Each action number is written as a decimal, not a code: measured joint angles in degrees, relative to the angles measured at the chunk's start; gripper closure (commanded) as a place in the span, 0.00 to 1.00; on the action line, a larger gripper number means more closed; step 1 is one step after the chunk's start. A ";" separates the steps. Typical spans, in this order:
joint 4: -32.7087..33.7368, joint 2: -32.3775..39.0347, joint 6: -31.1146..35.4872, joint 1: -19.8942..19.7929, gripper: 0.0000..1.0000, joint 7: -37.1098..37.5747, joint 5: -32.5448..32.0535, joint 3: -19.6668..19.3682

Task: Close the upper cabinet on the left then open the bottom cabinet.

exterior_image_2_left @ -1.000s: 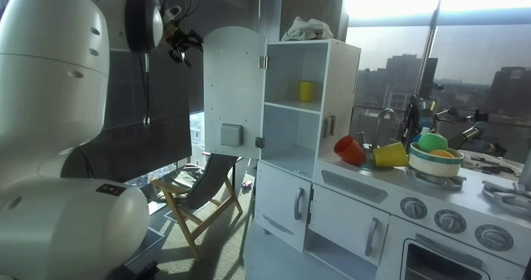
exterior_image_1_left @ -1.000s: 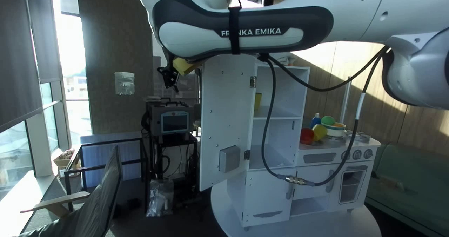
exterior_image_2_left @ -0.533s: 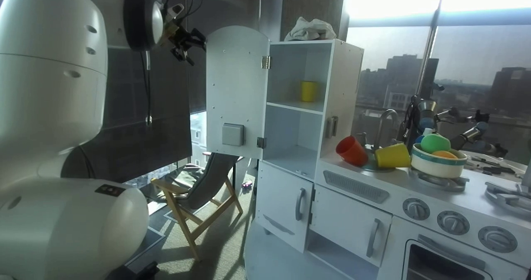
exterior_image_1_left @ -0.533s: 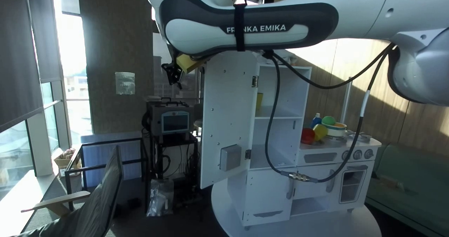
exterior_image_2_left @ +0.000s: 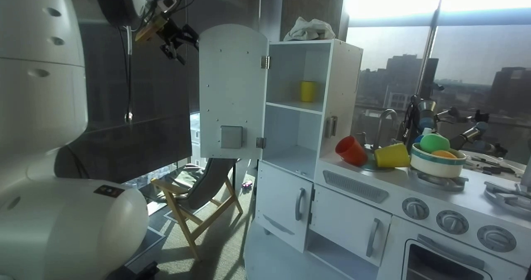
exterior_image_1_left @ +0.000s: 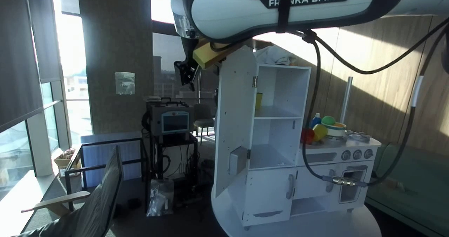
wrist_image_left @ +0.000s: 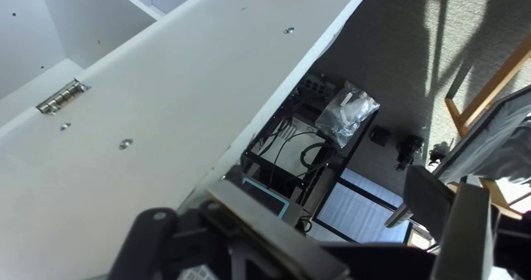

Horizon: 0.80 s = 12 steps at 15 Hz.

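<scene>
The upper cabinet [exterior_image_2_left: 296,126] stands with its white door [exterior_image_2_left: 232,93] swung wide open. The door's inner face with the small grey panel [exterior_image_2_left: 231,137] shows in both exterior views. The bottom cabinet [exterior_image_2_left: 282,201] below is shut, with a grey handle [exterior_image_2_left: 299,204]; it also shows in an exterior view [exterior_image_1_left: 266,195]. My gripper [exterior_image_2_left: 189,52] is open and empty at the door's free edge, near its top, mostly on its outer side. In the wrist view my gripper [wrist_image_left: 350,220] has one finger [wrist_image_left: 278,226] overlapping the door edge; I cannot tell whether they touch.
A yellow cup [exterior_image_2_left: 307,91] stands on the upper shelf. A cloth [exterior_image_2_left: 309,30] lies on the tower. A red cup [exterior_image_2_left: 351,150], a yellow cup [exterior_image_2_left: 391,155] and a bowl [exterior_image_2_left: 437,160] are on the oven unit. An arm cable [exterior_image_1_left: 345,181] hangs before the kitchen in an exterior view.
The arm and gripper have shifted. The upper cabinet's door has swung with the gripper, its free edge coming forward from the tower's side. The bottom cabinet has not moved.
</scene>
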 measured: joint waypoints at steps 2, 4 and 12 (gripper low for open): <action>-4.13 -3.54 0.01 -0.32 0.00 0.71 1.65 -0.15; -8.65 -6.90 0.00 -1.82 0.00 1.57 3.42 -0.06; -26.10 -18.16 3.10 -12.07 0.00 2.57 6.85 -0.50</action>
